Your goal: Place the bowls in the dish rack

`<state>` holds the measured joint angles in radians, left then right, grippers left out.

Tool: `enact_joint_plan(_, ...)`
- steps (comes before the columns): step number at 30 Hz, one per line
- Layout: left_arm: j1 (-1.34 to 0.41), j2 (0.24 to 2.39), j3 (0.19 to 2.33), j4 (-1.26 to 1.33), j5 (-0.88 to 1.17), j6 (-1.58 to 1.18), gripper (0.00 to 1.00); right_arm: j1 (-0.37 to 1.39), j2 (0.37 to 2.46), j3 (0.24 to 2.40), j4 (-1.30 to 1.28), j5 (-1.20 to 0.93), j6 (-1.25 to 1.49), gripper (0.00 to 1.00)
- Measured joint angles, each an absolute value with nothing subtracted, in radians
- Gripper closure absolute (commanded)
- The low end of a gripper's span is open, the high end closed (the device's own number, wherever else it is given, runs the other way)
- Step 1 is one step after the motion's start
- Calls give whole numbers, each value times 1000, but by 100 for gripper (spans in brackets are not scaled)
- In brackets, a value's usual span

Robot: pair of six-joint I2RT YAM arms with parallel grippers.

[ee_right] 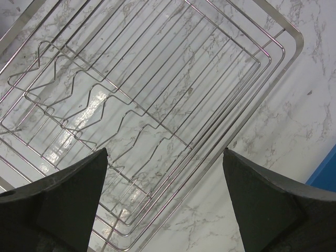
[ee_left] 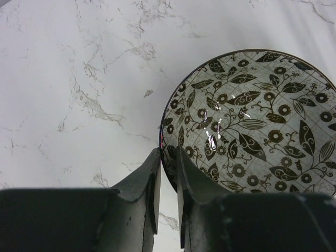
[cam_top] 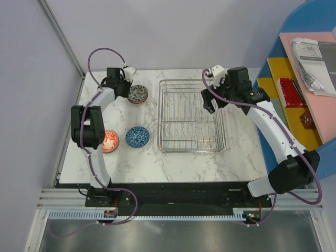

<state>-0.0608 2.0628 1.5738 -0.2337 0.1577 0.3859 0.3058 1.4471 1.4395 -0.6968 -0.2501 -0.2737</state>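
Note:
A grey-black patterned bowl (cam_top: 138, 94) sits upright at the far left of the marble table (cam_top: 236, 157). My left gripper (cam_top: 126, 87) is at its left rim. In the left wrist view the gripper (ee_left: 168, 151) is closed on the rim of this bowl (ee_left: 252, 126), one finger outside and one inside. A blue bowl (cam_top: 137, 136) and an orange-red bowl (cam_top: 110, 142) sit nearer, the orange-red one partly hidden by my left arm. The dish rack (cam_top: 190, 115) holds no bowls. My right gripper (cam_top: 209, 102) hovers open over the rack's far right corner (ee_right: 236, 133), with its jaws (ee_right: 163, 157) spread wide.
A blue shelf unit (cam_top: 294, 89) with yellow, pink and red items stands right beside the table's right edge. A purple wall runs behind, and a metal post (cam_top: 63, 37) stands at the far left corner.

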Motion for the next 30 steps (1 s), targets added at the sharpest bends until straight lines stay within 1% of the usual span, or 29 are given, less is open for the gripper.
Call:
enact_joint_plan(1, -61, 2063, 1574, -233, 159, 385, 83, 306, 1447, 1439, -697, -250, -274, 2)
enact_joint_plan(3, -61, 2063, 1577, -230, 160, 385, 85, 306, 1447, 1438, -697, -250, -274, 2)
enact_joint_plan(6, -63, 2063, 1585, -230, 162, 385, 93, 306, 1447, 1436, -697, -250, -274, 2)
enact_joint_plan(7, -63, 2063, 1586, -230, 161, 385, 98, 306, 1447, 1436, -697, -250, -273, 2)
enact_joint_plan(18, -63, 2060, 1591, -234, 175, 384, 98, 310, 1447, 1430, -696, -250, -273, 2)
enact_joint_plan(30, -64, 2005, 1591, -276, 248, 364, 98, 312, 1447, 1430, -696, -250, -273, 2)
